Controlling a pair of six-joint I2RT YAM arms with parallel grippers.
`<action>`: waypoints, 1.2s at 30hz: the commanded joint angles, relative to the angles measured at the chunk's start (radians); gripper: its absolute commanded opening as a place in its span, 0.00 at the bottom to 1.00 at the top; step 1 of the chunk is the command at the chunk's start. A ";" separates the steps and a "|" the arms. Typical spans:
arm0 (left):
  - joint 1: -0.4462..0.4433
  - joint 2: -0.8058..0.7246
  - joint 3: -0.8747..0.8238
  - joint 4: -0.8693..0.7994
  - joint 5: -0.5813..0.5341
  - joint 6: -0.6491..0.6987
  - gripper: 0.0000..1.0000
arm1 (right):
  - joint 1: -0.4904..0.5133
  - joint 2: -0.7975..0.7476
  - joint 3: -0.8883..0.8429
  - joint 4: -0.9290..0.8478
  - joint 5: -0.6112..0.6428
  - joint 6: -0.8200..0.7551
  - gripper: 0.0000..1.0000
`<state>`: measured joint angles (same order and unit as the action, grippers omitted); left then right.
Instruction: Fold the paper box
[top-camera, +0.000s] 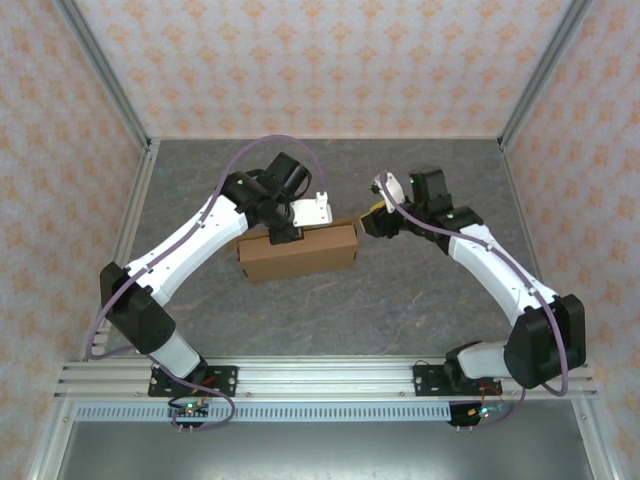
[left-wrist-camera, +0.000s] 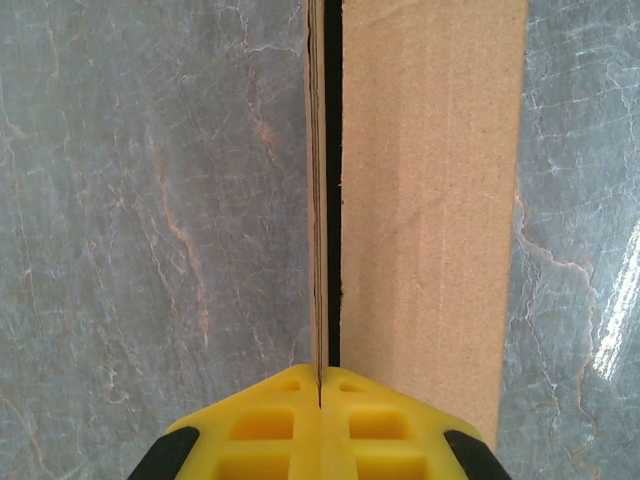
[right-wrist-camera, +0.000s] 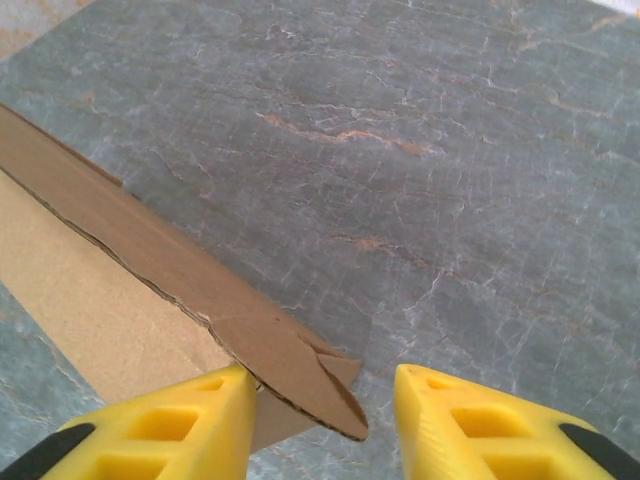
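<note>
The paper box (top-camera: 300, 252) is a plain brown cardboard mailer lying mid-table. My left gripper (top-camera: 283, 232) stands over its back edge. In the left wrist view the yellow fingers (left-wrist-camera: 290, 420) of this gripper (left-wrist-camera: 320, 385) are pressed together on the thin upright cardboard wall (left-wrist-camera: 316, 200), with the box's flat panel (left-wrist-camera: 430, 200) to its right. My right gripper (top-camera: 372, 222) is at the box's right end. In the right wrist view it (right-wrist-camera: 322, 385) is open. The pointed corner of a cardboard flap (right-wrist-camera: 290, 365) sits between its fingers, against the left finger (right-wrist-camera: 190, 420) and apart from the right one.
The grey marbled table top (top-camera: 400, 300) spreads around the box. Patterned walls with metal corner posts (top-camera: 110, 80) close in the back and sides. An aluminium rail (top-camera: 320, 380) carrying both arm bases runs along the near edge.
</note>
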<state>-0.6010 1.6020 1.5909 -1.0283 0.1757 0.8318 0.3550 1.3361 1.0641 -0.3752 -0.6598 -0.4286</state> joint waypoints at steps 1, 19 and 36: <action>0.004 0.019 0.001 -0.021 0.022 0.010 0.00 | 0.003 -0.002 -0.005 0.045 -0.024 -0.050 0.35; 0.004 0.042 0.011 -0.009 0.007 -0.023 0.00 | 0.057 0.002 0.021 -0.011 0.031 -0.029 0.15; 0.004 0.041 0.004 0.054 -0.003 -0.126 0.16 | 0.101 -0.013 0.056 0.013 0.267 0.301 0.01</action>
<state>-0.5995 1.6310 1.5963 -0.9733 0.1745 0.7422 0.4458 1.3361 1.0794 -0.3584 -0.4644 -0.1932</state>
